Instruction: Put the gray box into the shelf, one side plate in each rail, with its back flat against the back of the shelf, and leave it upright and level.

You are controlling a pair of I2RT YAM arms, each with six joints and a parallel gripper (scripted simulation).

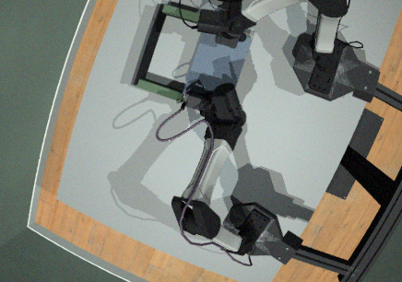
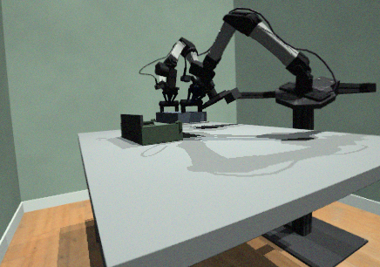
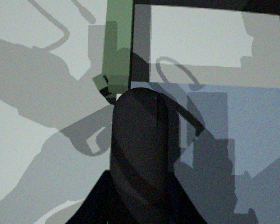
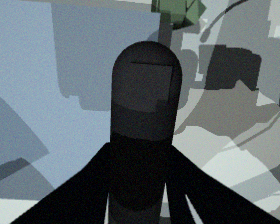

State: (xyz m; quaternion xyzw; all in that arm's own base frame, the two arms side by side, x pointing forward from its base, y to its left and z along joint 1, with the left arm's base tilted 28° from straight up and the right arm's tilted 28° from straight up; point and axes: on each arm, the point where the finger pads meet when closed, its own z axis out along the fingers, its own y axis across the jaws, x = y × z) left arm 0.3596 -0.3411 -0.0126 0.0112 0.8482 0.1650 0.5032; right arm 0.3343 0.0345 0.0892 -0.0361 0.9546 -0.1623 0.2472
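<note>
The gray box (image 1: 218, 55) (image 2: 180, 117) (image 3: 257, 130) (image 4: 27, 75), bluish in this light, is at the open front of the shelf (image 1: 148, 51) (image 2: 132, 126) (image 3: 207, 6), outside most of its depth. The 2 arms reach it from above, 1 near each end. The left jaws (image 1: 223, 88) (image 2: 192, 105) are clenched on the box at its left end, and the right jaws (image 1: 230, 39) (image 2: 169, 105) are clenched on it at its right end. Both point down, and the exact spots they grasp are hidden in the wrist views.

The shelf stands on the pale surface (image 1: 92, 150) (image 2: 174, 190) (image 3: 7, 160) (image 4: 227, 150), with a dark upright back and 2 green sides: the left rail (image 1: 161, 90) (image 2: 161, 133) (image 3: 119, 45) and the right rail (image 1: 182, 12) (image 4: 174, 10). In the left wrist view, the box's leading edge lies near the front end of the left rail, running across the opening. A wide gap remains between that edge and the shelf's back. The box looks upright and roughly level in the exterior view. I cannot tell whether its underside touches the surface, or whether either side plate has entered its rail.
</note>
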